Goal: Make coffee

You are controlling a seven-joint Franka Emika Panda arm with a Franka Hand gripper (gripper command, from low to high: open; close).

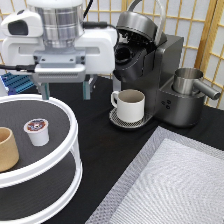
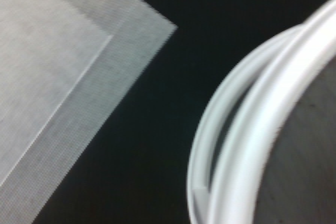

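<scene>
- We see the tool (image 1: 65, 91) hanging in the upper left part of the exterior view, its two fingers spread apart with nothing between them; it is open and empty.
- The coffee pod (image 1: 38, 131) stands upright on the top tier of the white round stand (image 1: 74, 131), foil top facing up, untouched as far as we can tell.
- The relation that matters: from the tool, the pod lies at about seven o'clock in the exterior view, lower in the picture and a little to the left, near but clearly apart. The pod's long axis is vertical, so it presents its round wall to fingers that come from above.
- A tan cup (image 1: 7, 148) stands just beside the pod at about eight o'clock from it, on the same tier, not touching it.
- At about three o'clock from the tool sits the coffee machine (image 1: 160, 75), its lid raised. A white mug (image 1: 130, 104) already rests on the machine's drip plate. We cannot tell whether anything is in the brewing chamber.
- A steel jug (image 1: 189, 82) stands on the machine's far side, at three o'clock from the mug.
- The black surface (image 1: 105, 165) carries a grey woven mat (image 1: 170, 190) at the exterior view's lower right.
- The wrist view shows only the stand's white rim (image 2: 255, 130), the dark surface and a corner of the mat; the pod is not in it.
- We judge the work to be at its start: pod not yet taken.
</scene>
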